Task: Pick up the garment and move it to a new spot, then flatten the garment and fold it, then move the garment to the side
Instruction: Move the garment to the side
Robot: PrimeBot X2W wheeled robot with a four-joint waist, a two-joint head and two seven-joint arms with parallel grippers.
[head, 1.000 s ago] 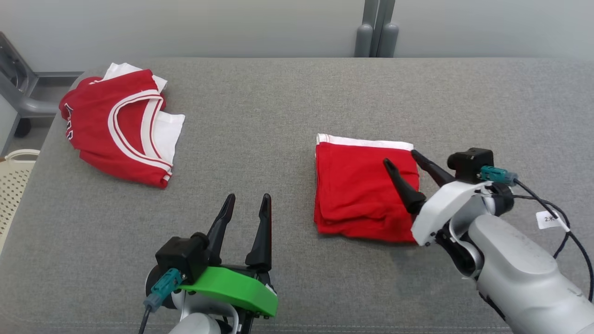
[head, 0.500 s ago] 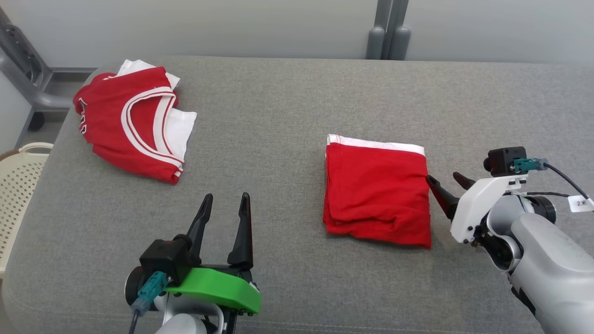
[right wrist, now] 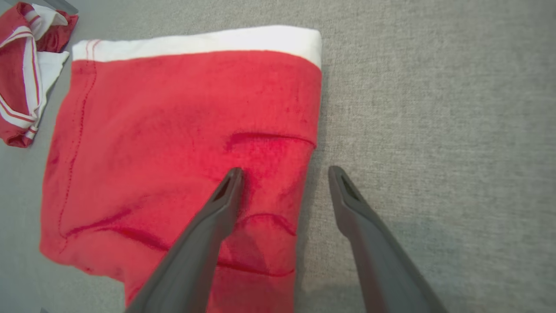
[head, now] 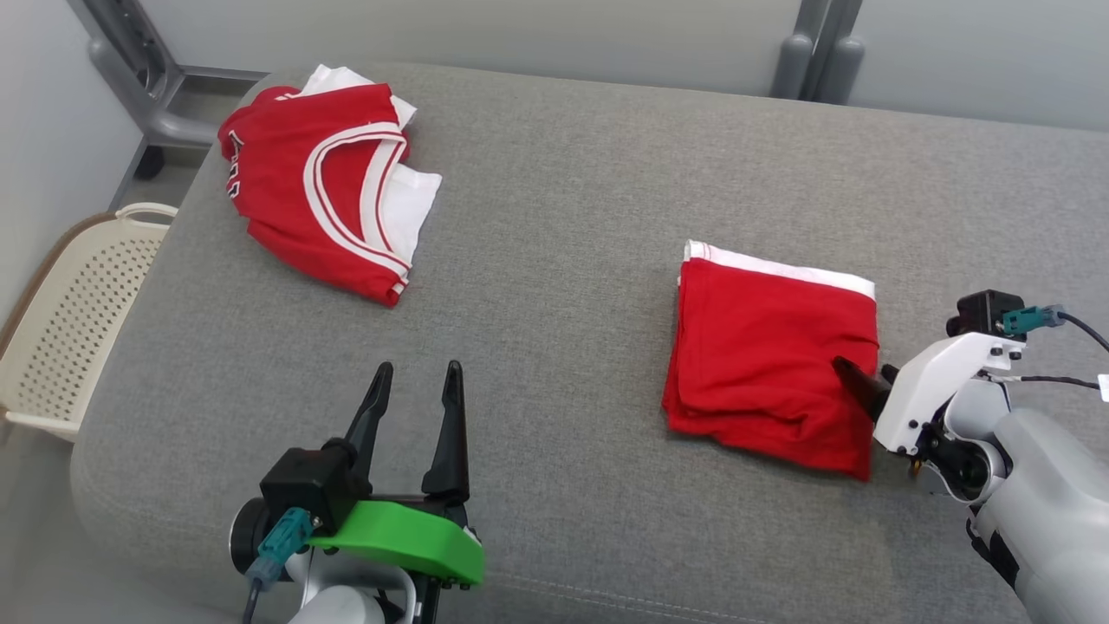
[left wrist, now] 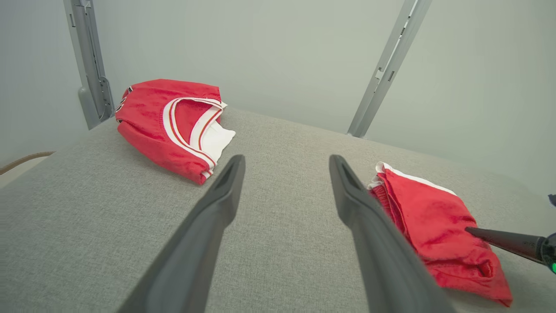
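Observation:
The garment (head: 767, 347), red with a white band along its far edge, lies folded in a rough square on the grey padded table (head: 563, 260). My right gripper (head: 862, 373) is open and straddles the garment's right edge. In the right wrist view (right wrist: 285, 170) one finger rests on the red cloth (right wrist: 173, 130) and the other is over bare table. My left gripper (head: 414, 386) is open and holds nothing; it hovers near the table's front edge, well left of the garment. The left wrist view shows the same gripper (left wrist: 286, 158) with the garment (left wrist: 430, 217) to its right.
A second red jersey with white trim (head: 325, 186) lies loosely folded at the table's far left corner. A cream perforated basket (head: 78, 321) stands on the floor beside the table's left edge. Grey metal posts (head: 819, 48) rise behind the table.
The head camera has turned, so everything sits further right. My right gripper has drawn back from over the garment to its right edge. The left gripper has shifted and turned a little.

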